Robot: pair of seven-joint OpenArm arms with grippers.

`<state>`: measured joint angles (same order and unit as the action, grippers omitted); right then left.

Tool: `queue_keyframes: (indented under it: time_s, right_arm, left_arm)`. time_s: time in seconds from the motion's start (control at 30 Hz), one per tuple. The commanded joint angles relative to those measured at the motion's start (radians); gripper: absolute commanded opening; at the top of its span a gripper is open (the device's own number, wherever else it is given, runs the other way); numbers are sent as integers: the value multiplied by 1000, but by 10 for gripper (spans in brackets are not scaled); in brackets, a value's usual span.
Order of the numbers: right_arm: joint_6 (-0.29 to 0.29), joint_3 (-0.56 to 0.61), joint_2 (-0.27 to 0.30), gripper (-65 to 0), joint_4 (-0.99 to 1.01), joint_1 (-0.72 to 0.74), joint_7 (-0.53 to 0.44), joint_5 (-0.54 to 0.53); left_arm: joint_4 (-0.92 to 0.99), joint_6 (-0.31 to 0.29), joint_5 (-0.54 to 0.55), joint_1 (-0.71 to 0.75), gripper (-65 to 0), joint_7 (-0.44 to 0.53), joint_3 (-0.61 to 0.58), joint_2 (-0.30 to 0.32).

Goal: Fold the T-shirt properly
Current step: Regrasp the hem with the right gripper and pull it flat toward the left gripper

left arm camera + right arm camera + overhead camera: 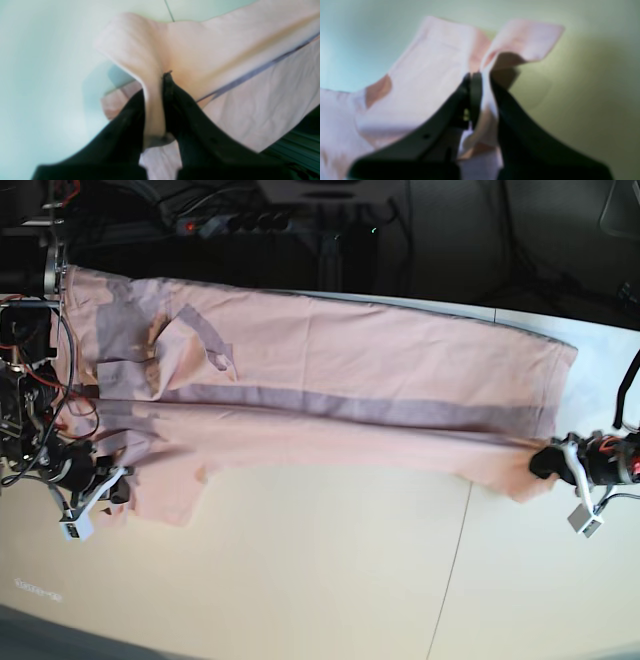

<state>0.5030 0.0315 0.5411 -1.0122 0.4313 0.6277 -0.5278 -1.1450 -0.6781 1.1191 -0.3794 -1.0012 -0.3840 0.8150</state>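
The pale pink T-shirt (330, 395) lies stretched lengthwise across the back half of the table, with a darker fold band running along its middle. My left gripper (546, 463) is at the shirt's near right corner. In the left wrist view, this gripper (155, 85) is shut on a raised fold of the cloth (175, 45). My right gripper (118, 486) is at the near left corner by a sleeve. In the right wrist view, it (482, 77) is shut on a lifted edge of the shirt (432, 75). No lettering or neck label shows.
The cream table (320, 580) has a thin seam (455, 560) running front to back on the right. Behind the table's far edge it is dark, with a power strip (240, 222) and cables. Wiring and arm hardware (25, 380) crowd the left edge.
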Motion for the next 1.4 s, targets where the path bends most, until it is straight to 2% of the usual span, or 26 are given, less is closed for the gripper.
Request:
queue_keyframes:
  time_s: [0.0, 0.23, 0.43, 0.6, 0.97, 1.1, 1.37]
  right_arm:
    - [88, -7, 43, -650, -59, 3, -24, -25]
    - [85, -9, 177, -650, -289, -150, -24, -84]
    - [85, -21, 227, -650, -409, -253, -8, -83]
    - [85, -42, 232, -650, -451, -317, 13, -83]
    - [85, -212, 232, -650, -559, -499, 21, -128]
    - [85, -223, 231, -650, -615, -542, 12, -126]
    - [85, -223, 232, -650, -697, -562, -35, 10]
  left_arm:
    - [-37, -20, 5, -7, -650, 10, 10, 31]
    - [-174, -20, -26, 70, -650, 10, 10, 80]
    - [-175, -20, -22, 73, -650, -11, 10, 89]
    - [-175, -20, 29, 73, -650, -82, 10, 90]
    - [-175, -20, 44, 117, -650, -75, 10, 114]
    - [-175, -20, 44, 117, -650, -72, 10, 114]
    - [-175, -20, 44, 121, -650, -74, 10, 114]
